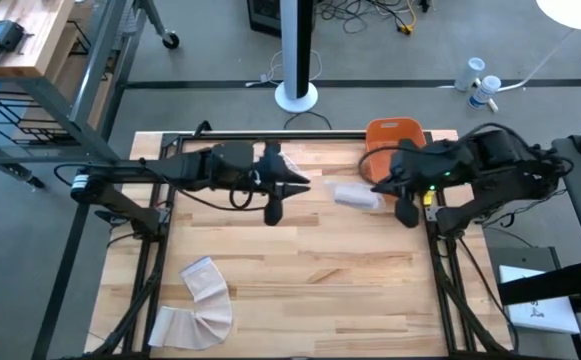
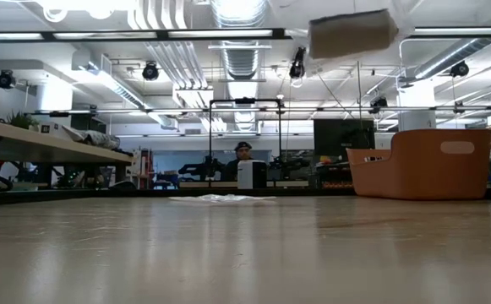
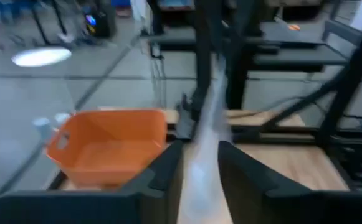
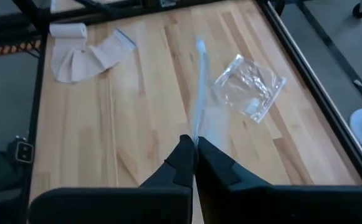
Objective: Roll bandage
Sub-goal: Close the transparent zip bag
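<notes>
While both arms hung over the counter's (image 1: 300,270) far half, the left gripper (image 3: 199,168) had jaws parted and empty and the right gripper (image 4: 195,163) had jaws pinched on a plastic bag (image 1: 355,196) held aloft between them; the bandage (image 1: 198,300) lay unrolled at the near left, rolling seemingly unstarted.
</notes>
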Controlling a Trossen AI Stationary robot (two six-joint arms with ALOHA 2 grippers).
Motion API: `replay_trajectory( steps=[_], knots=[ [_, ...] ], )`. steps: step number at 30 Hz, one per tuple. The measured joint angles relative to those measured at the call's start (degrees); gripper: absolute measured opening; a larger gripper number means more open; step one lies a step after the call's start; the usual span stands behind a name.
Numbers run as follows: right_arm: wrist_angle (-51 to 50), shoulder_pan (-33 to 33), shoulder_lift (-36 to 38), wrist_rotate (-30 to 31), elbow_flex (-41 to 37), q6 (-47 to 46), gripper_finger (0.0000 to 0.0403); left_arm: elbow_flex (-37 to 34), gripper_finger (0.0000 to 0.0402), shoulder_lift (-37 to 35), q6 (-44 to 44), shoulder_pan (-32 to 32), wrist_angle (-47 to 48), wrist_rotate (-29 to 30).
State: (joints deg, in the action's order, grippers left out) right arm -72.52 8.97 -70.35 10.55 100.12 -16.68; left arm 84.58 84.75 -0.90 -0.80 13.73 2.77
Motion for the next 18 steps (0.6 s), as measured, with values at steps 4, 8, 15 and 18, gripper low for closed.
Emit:
replay_trajectory(
  steps=[4,8,15,18],
  knots=[
    [1.85,0.0,-2.53,-0.08,0.0,-1.19,0.0,0.0,0.0124,1.86,2.37,-0.1,-6.09,1.15],
    [3.82,0.0,-3.6,-0.5,-0.02,-1.31,0.0,0.01,0.0161,2.71,2.75,-0.13,-6.41,1.06],
    [6.42,0.0,-3.6,-0.48,-0.02,0.04,0.0,0.01,0.0166,4.87,0.13,-0.16,-3.55,-3.17],
    [6.91,0.0,-3.58,-0.48,-0.02,0.08,0.0,0.02,0.0145,5.12,-0.66,-0.41,-0.4,-1.86]
  ],
)
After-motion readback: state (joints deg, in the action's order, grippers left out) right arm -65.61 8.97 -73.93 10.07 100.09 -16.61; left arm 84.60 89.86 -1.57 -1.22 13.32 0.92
